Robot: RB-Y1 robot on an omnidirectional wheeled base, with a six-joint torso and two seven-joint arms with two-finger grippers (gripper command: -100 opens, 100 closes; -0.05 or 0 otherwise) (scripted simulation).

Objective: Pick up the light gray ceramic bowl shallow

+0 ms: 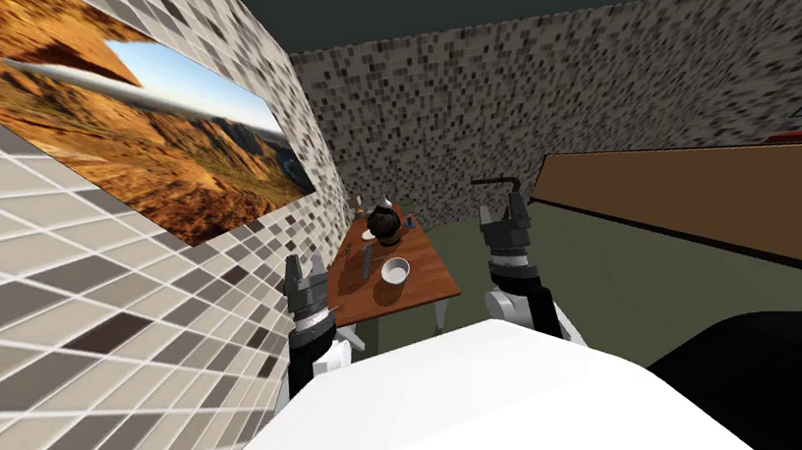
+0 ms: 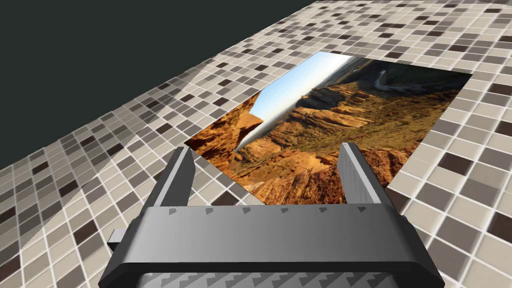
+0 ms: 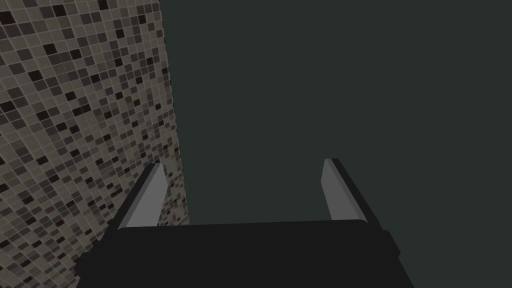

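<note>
A small white shallow bowl (image 1: 395,271) sits near the front of a brown wooden table (image 1: 428,283) ahead of me, against the tiled wall. My left gripper (image 1: 305,269) is raised close to the wall, left of the table and short of the bowl; its fingers (image 2: 177,175) stand open with nothing between them. My right gripper (image 1: 503,212) is raised to the right of the table, and its fingers (image 3: 150,192) are also open and empty.
A dark round teapot (image 1: 384,222) stands behind the bowl, with a dark utensil (image 1: 365,262) and small items near it. A tiled wall with a large desert picture (image 1: 147,136) runs along the left. A long brown counter (image 1: 734,207) lies to the right, olive floor between.
</note>
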